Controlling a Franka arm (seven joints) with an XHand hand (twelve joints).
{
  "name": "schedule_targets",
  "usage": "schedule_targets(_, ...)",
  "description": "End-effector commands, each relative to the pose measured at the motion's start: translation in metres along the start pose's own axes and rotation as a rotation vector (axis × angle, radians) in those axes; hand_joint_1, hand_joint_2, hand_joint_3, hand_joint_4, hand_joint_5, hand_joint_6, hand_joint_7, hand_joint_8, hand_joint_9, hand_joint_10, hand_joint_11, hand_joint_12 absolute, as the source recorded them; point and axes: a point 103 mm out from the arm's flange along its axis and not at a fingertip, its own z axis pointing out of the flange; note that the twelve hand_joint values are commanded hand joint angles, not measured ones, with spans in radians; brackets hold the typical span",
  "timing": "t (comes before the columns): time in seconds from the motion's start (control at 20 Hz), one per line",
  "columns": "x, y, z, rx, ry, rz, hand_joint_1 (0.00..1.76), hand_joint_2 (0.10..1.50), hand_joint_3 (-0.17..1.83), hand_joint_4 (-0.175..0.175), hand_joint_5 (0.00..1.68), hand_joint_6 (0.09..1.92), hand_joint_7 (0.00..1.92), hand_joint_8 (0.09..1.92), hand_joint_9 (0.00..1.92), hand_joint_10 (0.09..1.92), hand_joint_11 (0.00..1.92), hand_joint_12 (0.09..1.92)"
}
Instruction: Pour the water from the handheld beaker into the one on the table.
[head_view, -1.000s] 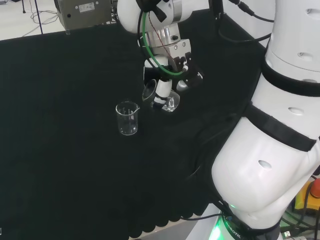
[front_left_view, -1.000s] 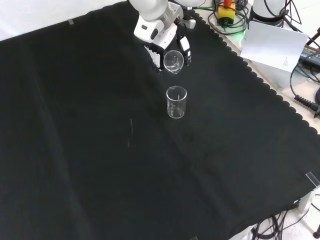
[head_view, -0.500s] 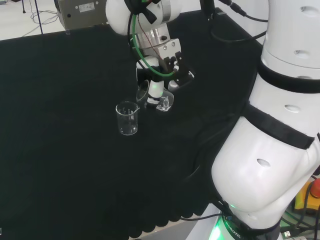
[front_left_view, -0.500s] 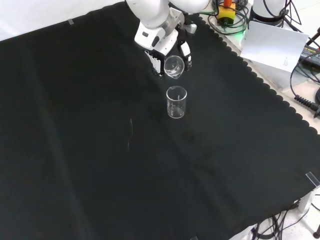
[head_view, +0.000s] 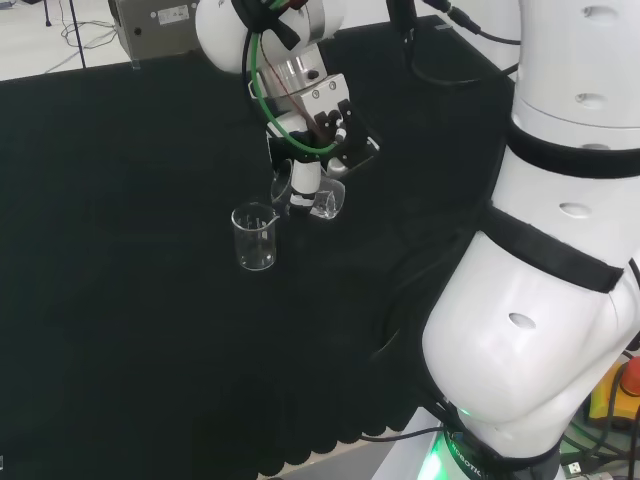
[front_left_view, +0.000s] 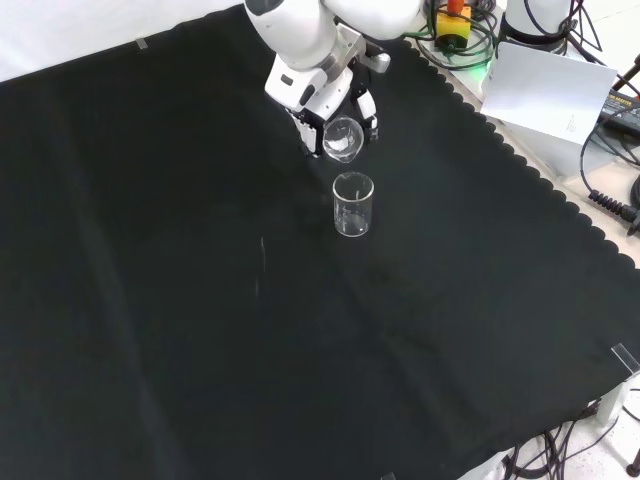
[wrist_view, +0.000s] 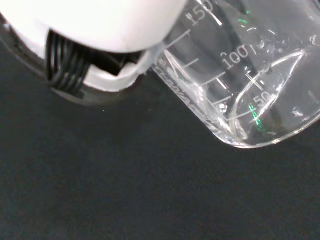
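Observation:
A clear glass beaker (head_view: 256, 238) (front_left_view: 352, 204) stands upright on the black cloth. The hand (head_view: 308, 175) (front_left_view: 318, 118) is curled round a second clear beaker (head_view: 312, 196) (front_left_view: 342, 139) (wrist_view: 240, 75), tilted far over with its mouth toward the standing one. In the head view its lip hangs just right of and above the standing beaker's rim. In the front view the held beaker sits just beyond the standing one. Up close in the wrist view, a little water lies in the held beaker's lower corner, beside a white finger (wrist_view: 100, 35).
The arm's white links (head_view: 560, 250) rise at the right of the head view. Cables, a red button and a white sheet (front_left_view: 545, 90) lie beyond the cloth's scalloped edge (front_left_view: 520, 160) in the front view. A grey box (head_view: 165, 25) stands behind the cloth.
The hand has carried the held beaker left in the head view, nearer in the front view, closing on the standing beaker and tilting it further. The standing beaker has not moved.

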Motion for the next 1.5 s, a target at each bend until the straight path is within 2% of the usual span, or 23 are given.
schedule_targets(0.05, 0.002, 0.003, -0.003, 0.013, -0.024, 0.005, 1.32, 0.58, 0.75, -0.175, 1.30, 0.64, 1.36, 0.61, 1.83, 0.19, 1.52, 0.57)
schedule_targets(1.15, 0.033, 0.006, -0.017, 0.049, -0.154, 0.002, 1.32, 0.58, 0.76, -0.175, 1.28, 0.68, 1.34, 0.65, 1.81, 0.23, 1.52, 0.58)
schedule_targets(1.5, 0.039, 0.007, -0.020, 0.092, -0.195, 0.023, 1.32, 0.58, 0.76, -0.175, 1.28, 0.68, 1.33, 0.66, 1.81, 0.23, 1.52, 0.58)
